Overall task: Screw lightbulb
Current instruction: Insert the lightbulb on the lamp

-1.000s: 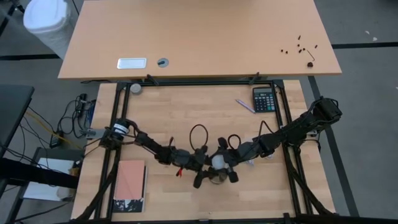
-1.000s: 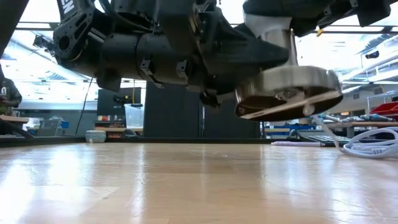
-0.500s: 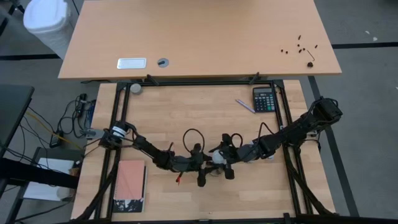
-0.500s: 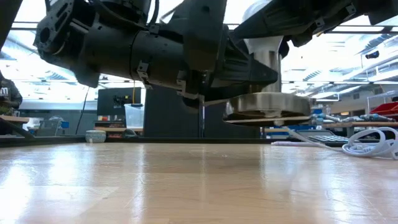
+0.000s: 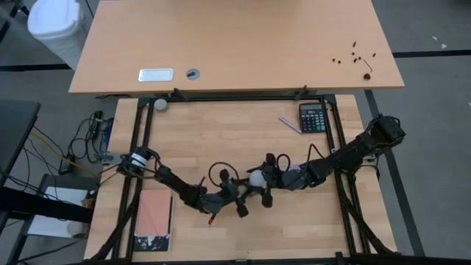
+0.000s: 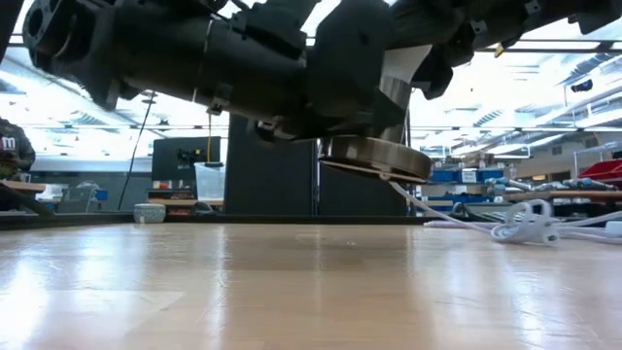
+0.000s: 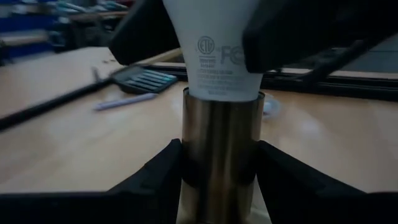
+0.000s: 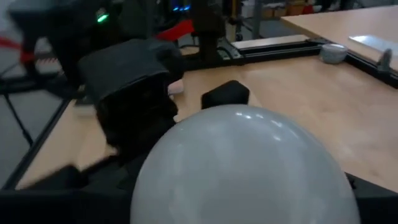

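White lightbulb seated in its brass socket, held off the table.

The left gripper clamps the socket barrel; the right gripper grips the bulb's globe. Threading appears underway; next, the right wrist likely must turn the globe while the socket is held steady.

Even overhead light; low view backlit, arms silhouetted; wrist views softly blurred

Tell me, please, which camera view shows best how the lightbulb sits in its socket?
The left wrist view: the lightbulb's neck enters the metal socket. The right wrist view shows only its globe, the high view a white dot, the low view mostly the socket's disc.
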{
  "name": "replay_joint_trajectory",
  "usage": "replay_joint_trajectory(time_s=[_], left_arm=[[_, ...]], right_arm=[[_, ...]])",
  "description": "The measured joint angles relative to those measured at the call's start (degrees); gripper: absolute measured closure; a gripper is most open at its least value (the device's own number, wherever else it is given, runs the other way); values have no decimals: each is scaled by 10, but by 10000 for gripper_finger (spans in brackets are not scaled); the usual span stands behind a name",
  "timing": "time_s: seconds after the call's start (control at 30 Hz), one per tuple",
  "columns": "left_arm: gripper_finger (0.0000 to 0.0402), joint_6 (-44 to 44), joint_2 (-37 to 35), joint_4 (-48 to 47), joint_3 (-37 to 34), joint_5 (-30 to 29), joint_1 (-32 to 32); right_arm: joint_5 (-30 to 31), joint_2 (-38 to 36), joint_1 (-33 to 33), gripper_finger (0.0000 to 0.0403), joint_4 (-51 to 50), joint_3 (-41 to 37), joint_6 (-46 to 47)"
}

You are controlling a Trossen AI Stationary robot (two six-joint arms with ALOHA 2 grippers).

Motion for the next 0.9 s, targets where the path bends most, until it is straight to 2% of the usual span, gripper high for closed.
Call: replay_joint_trajectory(time_s=[0.17,0.37,0.5,0.7,0.9], left_arm=[[220,1,0,-44,24,-34,-3],[220,0,0,-48,25,-31,-2],[220,-4,-1,-48,25,-17,-4],[220,-8,-1,-50,25,40,-2],[220,-27,-1,-50,25,167,20]], right_arm=[[4,0,-5,125,3,0,24],[-7,0,-3,118,-10,0,-1],[-46,-22,-3,101,-52,0,-15],[-96,-76,-2,59,-256,44,-18],[-137,-82,-3,27,-482,145,-38]])
